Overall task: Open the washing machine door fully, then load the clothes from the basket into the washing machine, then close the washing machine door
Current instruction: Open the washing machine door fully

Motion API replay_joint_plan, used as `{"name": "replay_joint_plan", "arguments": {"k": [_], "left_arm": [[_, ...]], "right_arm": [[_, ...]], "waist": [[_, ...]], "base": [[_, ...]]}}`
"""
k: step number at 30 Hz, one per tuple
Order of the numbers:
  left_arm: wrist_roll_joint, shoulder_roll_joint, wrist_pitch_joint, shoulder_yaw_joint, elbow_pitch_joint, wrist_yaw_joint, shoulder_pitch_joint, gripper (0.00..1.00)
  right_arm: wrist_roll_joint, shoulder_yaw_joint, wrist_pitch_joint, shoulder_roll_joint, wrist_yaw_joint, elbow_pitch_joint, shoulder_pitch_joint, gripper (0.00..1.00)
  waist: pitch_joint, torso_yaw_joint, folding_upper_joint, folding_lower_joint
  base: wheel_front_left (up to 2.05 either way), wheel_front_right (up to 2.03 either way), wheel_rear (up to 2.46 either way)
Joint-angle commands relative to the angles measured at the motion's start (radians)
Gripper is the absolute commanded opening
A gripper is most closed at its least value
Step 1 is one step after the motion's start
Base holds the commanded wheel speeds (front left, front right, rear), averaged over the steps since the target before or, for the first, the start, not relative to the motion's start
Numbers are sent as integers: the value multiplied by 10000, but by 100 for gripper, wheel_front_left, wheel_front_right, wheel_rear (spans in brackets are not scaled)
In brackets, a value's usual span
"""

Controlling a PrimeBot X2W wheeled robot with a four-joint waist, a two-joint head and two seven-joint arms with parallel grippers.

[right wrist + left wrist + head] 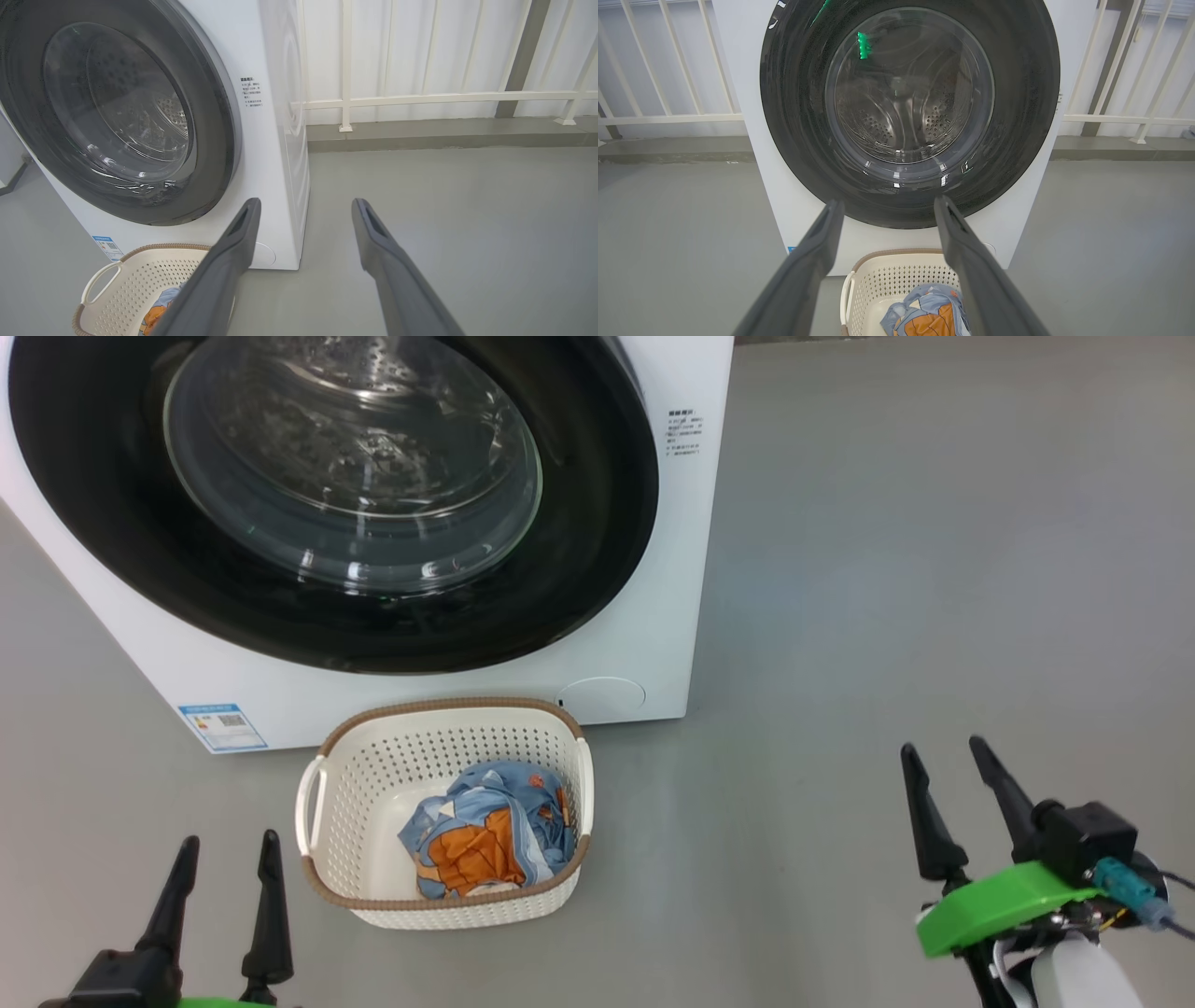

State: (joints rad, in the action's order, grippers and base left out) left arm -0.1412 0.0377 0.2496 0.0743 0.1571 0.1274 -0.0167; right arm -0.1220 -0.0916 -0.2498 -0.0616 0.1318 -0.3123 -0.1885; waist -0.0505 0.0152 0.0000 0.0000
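**Door shut, clothes in the basket, both end effectors spread**

The head view looks down on the washing machine (653,644), and here both end effectors are seen together. The left end effector (231,837) hangs in front of the machine, off the basket's left side. The right end effector (941,743) is farther right, beyond the machine's right edge. Each has its two dark fingers standing apart with nothing between them.

The left wrist view faces the machine straight on. Through the glass, the perforated steel drum (906,116) is visible, and a white railing (668,116) stands behind the machine on both sides. The right wrist view looks from the right and adds the machine's white side panel (292,140) and a small printed text (251,92) beside the door.

The washing machine door (355,476) is closed flat on the front of the machine. It is a glossy black ring around a bulging clear window. The basket (448,707) stands on the grey floor (887,569) just in front of the machine, below the door. The clothes (485,840) lie inside it as a crumpled bundle of light blue fabric with orange patches. A blue label (222,726) sits at the machine's lower left corner.
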Motion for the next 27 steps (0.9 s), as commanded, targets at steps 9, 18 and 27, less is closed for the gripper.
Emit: {"name": "replay_joint_plan", "arguments": {"k": [9,18,27], "left_arm": [[321,139,122,234,-607,31,-127,100],[314,131,122,189,-610,31,-307,100],[164,128,122,-3,-529,32,-581,100]], "right_arm": [[-1204,12,-120,-160,-11,673,-1295,100],[-4502,-403,130,-162,-11,441,-2634,100],[-8548,-1161,1511,-42,-11,-151,-3846,100]], "waist": [[-474,74,0,0],[-923,196,0,0],[-1471,379,0,0]], "base": [[0,0,0],[0,0,0],[0,0,0]]}}
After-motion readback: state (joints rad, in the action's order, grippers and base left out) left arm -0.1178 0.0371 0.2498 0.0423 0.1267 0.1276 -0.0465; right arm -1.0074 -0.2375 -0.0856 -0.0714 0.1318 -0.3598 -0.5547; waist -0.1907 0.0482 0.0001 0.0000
